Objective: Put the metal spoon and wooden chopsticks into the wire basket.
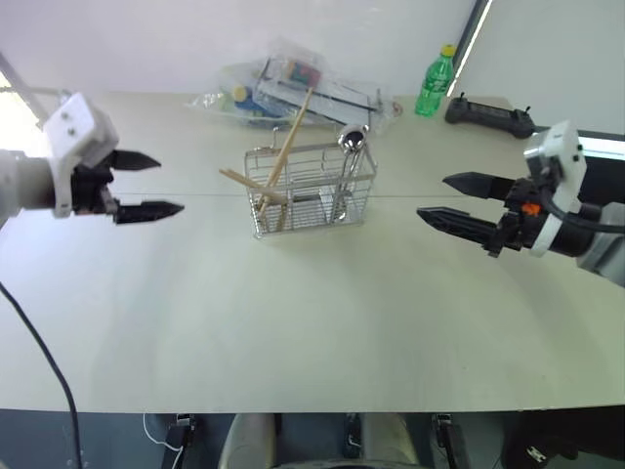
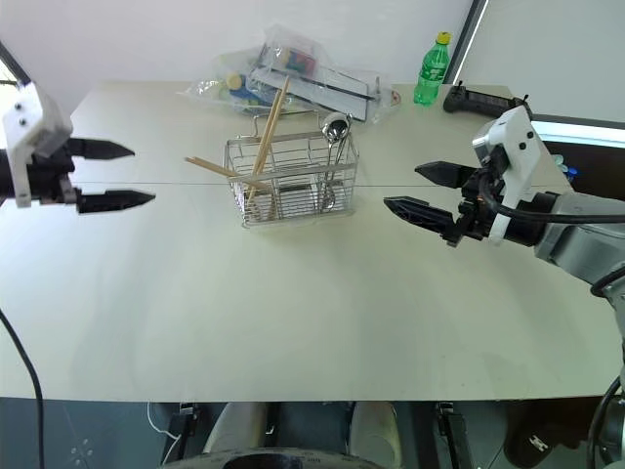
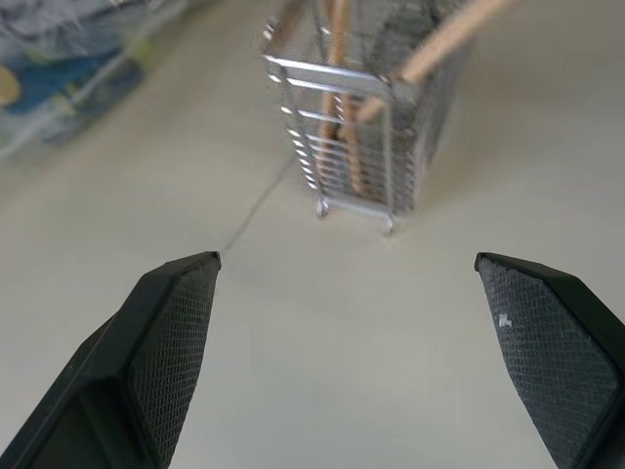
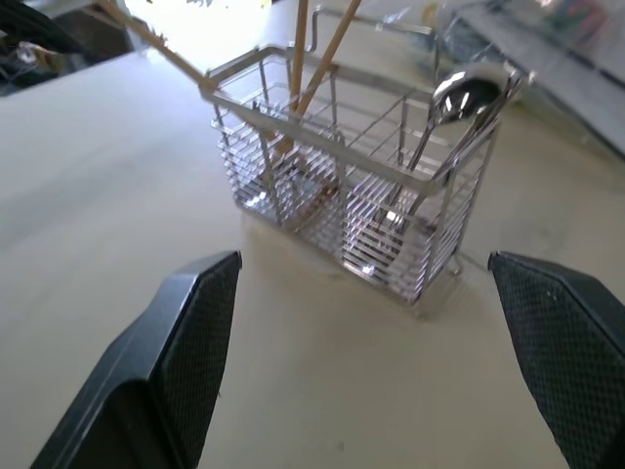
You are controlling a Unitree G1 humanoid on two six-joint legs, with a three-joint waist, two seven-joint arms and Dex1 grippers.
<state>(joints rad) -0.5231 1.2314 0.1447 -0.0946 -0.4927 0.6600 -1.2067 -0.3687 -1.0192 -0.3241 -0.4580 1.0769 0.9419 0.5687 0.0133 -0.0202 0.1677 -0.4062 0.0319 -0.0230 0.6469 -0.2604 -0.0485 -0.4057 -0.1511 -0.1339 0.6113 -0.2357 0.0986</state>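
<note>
On the pale table (image 1: 293, 322), the wooden chopsticks (image 1: 285, 156) and metal spoon (image 1: 350, 147) are seen standing in the wire basket (image 1: 311, 191). The left gripper (image 1: 148, 186) and right gripper (image 1: 451, 202) are held wide open, empty.

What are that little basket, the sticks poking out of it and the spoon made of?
The wire basket looks like chromed or polished steel wire: thin, bright, see-through grid. The wooden chopsticks look like plain, unvarnished wood: matte light tan. The metal spoon seems polished metal, since its bowl mirrors the light.
</note>
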